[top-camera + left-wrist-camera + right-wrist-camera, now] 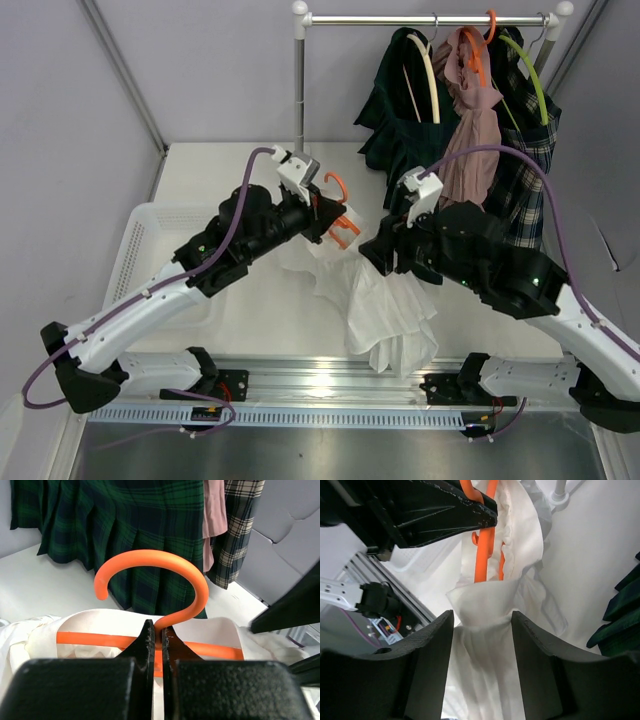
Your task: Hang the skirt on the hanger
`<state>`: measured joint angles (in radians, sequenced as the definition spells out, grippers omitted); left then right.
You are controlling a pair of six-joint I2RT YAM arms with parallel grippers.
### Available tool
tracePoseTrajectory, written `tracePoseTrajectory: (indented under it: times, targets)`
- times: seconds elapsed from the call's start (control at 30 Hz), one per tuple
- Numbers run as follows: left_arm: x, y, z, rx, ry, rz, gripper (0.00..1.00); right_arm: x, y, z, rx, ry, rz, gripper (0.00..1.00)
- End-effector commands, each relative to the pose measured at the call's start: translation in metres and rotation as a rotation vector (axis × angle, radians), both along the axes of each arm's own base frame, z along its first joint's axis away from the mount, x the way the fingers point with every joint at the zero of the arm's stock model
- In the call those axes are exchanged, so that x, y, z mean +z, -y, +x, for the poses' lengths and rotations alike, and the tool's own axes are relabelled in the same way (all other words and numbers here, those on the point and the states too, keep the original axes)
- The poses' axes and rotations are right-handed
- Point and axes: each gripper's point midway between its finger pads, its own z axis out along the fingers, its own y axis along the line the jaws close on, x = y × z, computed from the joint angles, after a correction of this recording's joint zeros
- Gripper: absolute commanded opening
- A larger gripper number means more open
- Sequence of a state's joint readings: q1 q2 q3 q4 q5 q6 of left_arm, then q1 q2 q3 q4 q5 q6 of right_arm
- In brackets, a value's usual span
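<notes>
Left claw: The left gripper (156, 630) was clamped tight on the neck of the orange hanger (150, 557), just below the hook. The hook pointed up.
Right claw: The right gripper (482, 620) had its jaws well apart. The gathered top of the white skirt (485, 670) lay between them. No squeeze on the cloth was evident.
Skirt position: The waistband surrounded the hanger's crossbar, which showed inside the opening in both wrist views. The rest of the skirt trailed down onto the table (200, 170), between the two arms.
Hanger position: It was held above the table, well short of the rail (420, 19).
Step in hand: Judged to be seating the waistband on the hanger, with both ends of the bar already inside the cloth.
Next move: It probably called for a fresh grip on the loose waistband edge, then letting go of the hanger with the left claw.
Risk: The slack cloth could slide off the smooth bar.
Surroundings: A dark green plaid skirt (400, 120) and other garments hung on the rail. A white basket (140, 240) sat to the left.
</notes>
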<state>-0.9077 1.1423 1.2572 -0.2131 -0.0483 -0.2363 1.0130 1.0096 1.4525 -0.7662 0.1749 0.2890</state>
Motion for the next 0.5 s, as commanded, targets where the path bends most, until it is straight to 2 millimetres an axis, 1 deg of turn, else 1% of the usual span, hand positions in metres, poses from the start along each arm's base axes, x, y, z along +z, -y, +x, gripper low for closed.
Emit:
tracePoseTrajectory:
  times: [0.0, 0.07, 0.17, 0.2, 0.27, 0.37, 0.4, 0.43, 0.47]
  targets:
    - [0.042, 0.006, -0.008, -0.046, 0.051, -0.093, 0.00, -0.013, -0.013, 0.010, 0.014, 0.033, -0.066, 0.57]
    - [0.043, 0.007, -0.007, -0.046, 0.048, -0.092, 0.00, -0.016, -0.015, 0.012, 0.009, 0.038, -0.084, 0.60]
    - [0.046, 0.010, -0.012, -0.074, 0.048, -0.097, 0.00, -0.023, -0.019, 0.015, 0.004, 0.031, -0.110, 0.61]
    - [0.044, 0.010, -0.011, -0.074, 0.044, -0.092, 0.00, -0.024, -0.020, 0.015, 0.004, 0.030, -0.112, 0.63]
    - [0.044, 0.012, -0.011, -0.080, 0.042, -0.094, 0.00, -0.027, -0.022, 0.016, -0.005, 0.027, -0.118, 0.62]
    - [0.045, 0.015, -0.012, -0.089, 0.039, -0.106, 0.00, -0.034, -0.020, 0.018, -0.032, 0.018, -0.143, 0.44]
    - [0.045, 0.016, -0.012, -0.092, 0.037, -0.106, 0.00, -0.034, -0.020, 0.017, -0.035, 0.017, -0.141, 0.29]
    - [0.046, 0.016, -0.011, -0.089, 0.036, -0.108, 0.00, -0.036, -0.018, 0.018, -0.047, 0.013, -0.140, 0.22]
    - [0.046, 0.016, -0.010, -0.085, 0.036, -0.107, 0.00, -0.035, -0.016, 0.018, -0.055, 0.013, -0.137, 0.09]
